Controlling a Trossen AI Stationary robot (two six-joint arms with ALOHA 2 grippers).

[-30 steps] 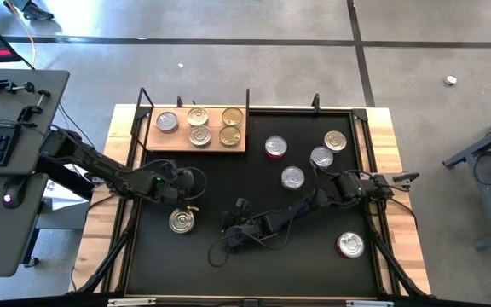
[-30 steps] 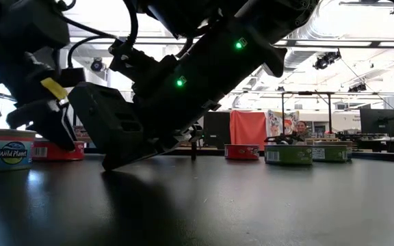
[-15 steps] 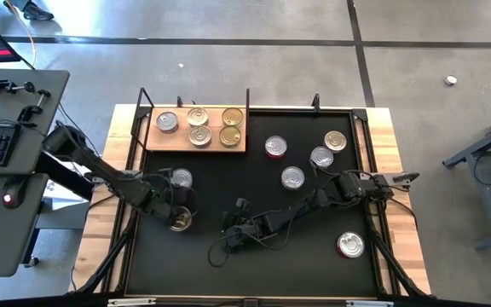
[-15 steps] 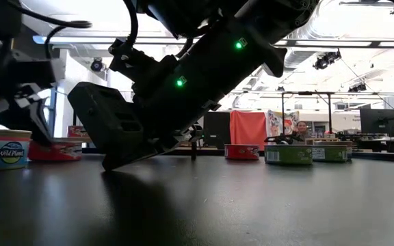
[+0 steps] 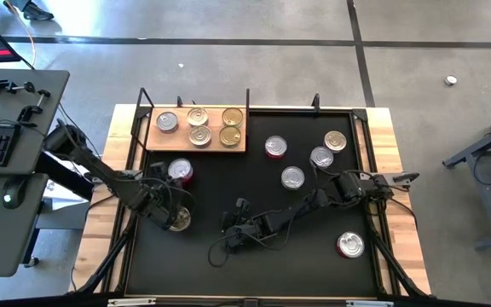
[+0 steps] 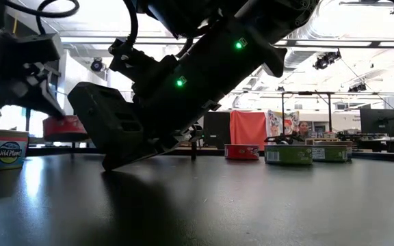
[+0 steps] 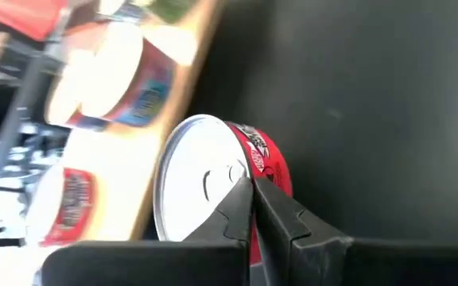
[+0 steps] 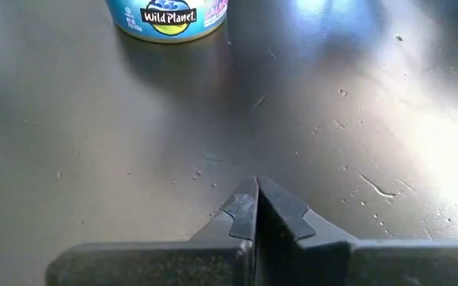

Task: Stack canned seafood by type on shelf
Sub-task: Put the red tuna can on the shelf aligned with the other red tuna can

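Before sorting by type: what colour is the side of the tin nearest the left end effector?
Red, under a silver lid; the tin shows best in the left wrist view.

My left arm covers part of the gold-lidded round tin [image 5: 178,221] seen from above. The blue-labelled tin [image 8: 170,17] is cut off by my right wrist picture's edge. Tins on the light wooden shelf [image 7: 183,71] blur beyond reading.

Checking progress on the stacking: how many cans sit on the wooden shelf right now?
5: on the shelf, a silver-lidded can at its left end, two cans in the middle, two gold-lidded cans at its right. Any beneath would be hidden.
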